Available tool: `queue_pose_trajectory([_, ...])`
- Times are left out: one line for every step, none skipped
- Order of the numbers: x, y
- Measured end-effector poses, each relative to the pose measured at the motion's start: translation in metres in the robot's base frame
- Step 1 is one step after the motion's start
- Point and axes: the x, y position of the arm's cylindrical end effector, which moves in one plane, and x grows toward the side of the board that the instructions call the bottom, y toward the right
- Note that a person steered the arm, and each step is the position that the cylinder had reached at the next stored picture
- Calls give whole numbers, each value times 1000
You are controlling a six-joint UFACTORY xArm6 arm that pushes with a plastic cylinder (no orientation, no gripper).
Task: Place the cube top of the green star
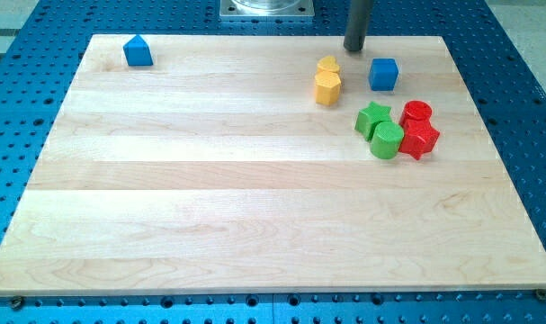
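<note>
1. Your blue cube (pixel 383 74) sits near the view's top, right of centre, on the wooden tabletop (pixel 210 198). It stands free, touching nothing.
2. The green star (pixel 372 119) lies below the cube toward the view's bottom, slightly to the view's left of it, with a clear gap between the two.
3. My tip (pixel 354 48) is at the tabletop's top edge, just up and to the view's left of the blue cube, near it but not touching. The rod runs up out of the view's top.
4. No pincer on this rig, only the rod, so there is no apart or together state to tell you.
5. A green cylinder (pixel 387 140) stands just below and right of the green star, touching or nearly touching it.
6. A red cylinder (pixel 417 113) is to the view's right of the star, and a red star (pixel 420 138) sits right under it, beside the green cylinder. These four form a tight cluster.
7. Two yellow blocks sit to the view's left of the cube: a yellow heart-like block (pixel 327 65) on top and a yellow hexagonal block (pixel 327 88) just below, touching it.
8. A blue block with a pointed top (pixel 138 51) is far off at the view's top left, well apart from everything.
9. The tabletop rests on a blue perforated base (pixel 21 99).
</note>
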Motion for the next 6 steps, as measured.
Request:
queue_pose_trajectory([-1,61])
queue_pose_trajectory([50,97])
queue_pose_trajectory([48,74])
queue_pose_trajectory([58,30])
queue_pose_trajectory([56,-2])
queue_pose_trajectory([67,-2])
